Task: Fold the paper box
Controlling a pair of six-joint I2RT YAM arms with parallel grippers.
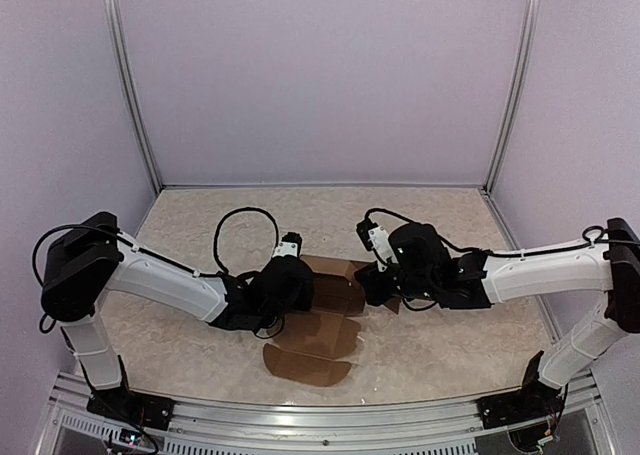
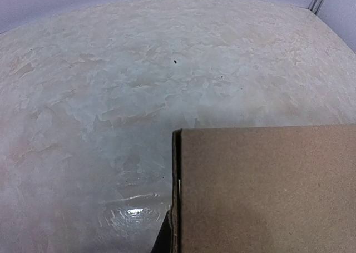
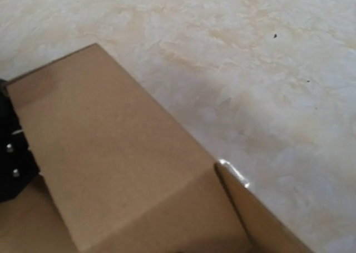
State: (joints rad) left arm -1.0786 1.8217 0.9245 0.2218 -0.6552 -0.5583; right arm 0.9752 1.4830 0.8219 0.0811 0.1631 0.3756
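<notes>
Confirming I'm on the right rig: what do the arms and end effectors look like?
Both alike: left arm and right arm have white tubular links, bulky black joint housings and looping black cables. Left end effector and right end effector are black, with a small white block at each wrist. No markings legible.

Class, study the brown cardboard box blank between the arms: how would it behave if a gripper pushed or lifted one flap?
Probably light: the paper box is thin-walled and partly folded up on the table, so a push would likely slide it. Panels look stiff, but it should hinge at a crease, as the right wrist view suggests.
</notes>
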